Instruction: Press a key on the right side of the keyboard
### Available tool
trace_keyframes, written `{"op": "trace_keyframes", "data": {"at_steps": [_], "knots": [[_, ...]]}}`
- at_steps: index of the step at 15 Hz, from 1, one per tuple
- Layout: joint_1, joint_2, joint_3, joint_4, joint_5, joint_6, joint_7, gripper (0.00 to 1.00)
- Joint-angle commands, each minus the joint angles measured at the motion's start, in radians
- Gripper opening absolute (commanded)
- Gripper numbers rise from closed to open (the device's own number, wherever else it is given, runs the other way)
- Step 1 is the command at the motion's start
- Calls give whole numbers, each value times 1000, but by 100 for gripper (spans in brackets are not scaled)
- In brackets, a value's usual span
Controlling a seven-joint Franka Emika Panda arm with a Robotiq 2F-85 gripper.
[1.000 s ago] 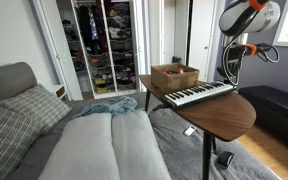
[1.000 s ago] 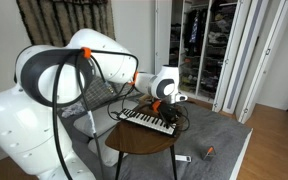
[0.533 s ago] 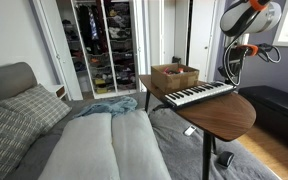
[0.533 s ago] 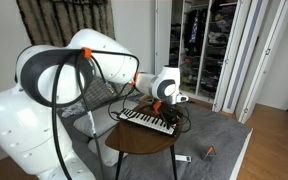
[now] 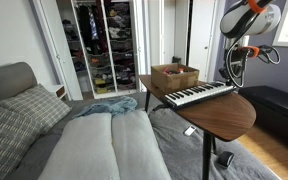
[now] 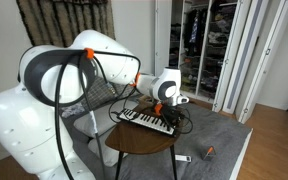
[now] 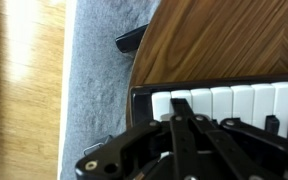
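Observation:
The keyboard (image 5: 197,94) is slim and dark-bodied with white and black keys. It lies on the round wooden table (image 5: 224,118), in front of the brown box (image 5: 174,76), and also shows in an exterior view (image 6: 147,121). My gripper (image 5: 230,78) hangs at one end of the keyboard (image 6: 165,106). In the wrist view the gripper (image 7: 181,103) has its fingers together, with the tip over the outermost white keys (image 7: 234,100) near the keyboard's end. I cannot tell whether it touches a key.
The table's edge (image 7: 224,40) runs close past the keyboard's end, with grey carpet (image 7: 94,80) and wooden floor (image 7: 19,80) below. A dark object (image 7: 132,40) lies on the carpet by the table. A bed (image 5: 94,140) and an open wardrobe (image 5: 104,45) stand beyond.
Almost nothing. The arm has shifted very slightly and the gripper stays over the keyboard's end.

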Motion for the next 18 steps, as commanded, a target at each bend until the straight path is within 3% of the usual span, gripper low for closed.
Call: {"op": "trace_keyframes", "data": {"at_steps": [1,18], "knots": [[-4,5,-1,1,9,-11,-37,0],[0,-7,9,-7,-4,-18,-30,0]]}}
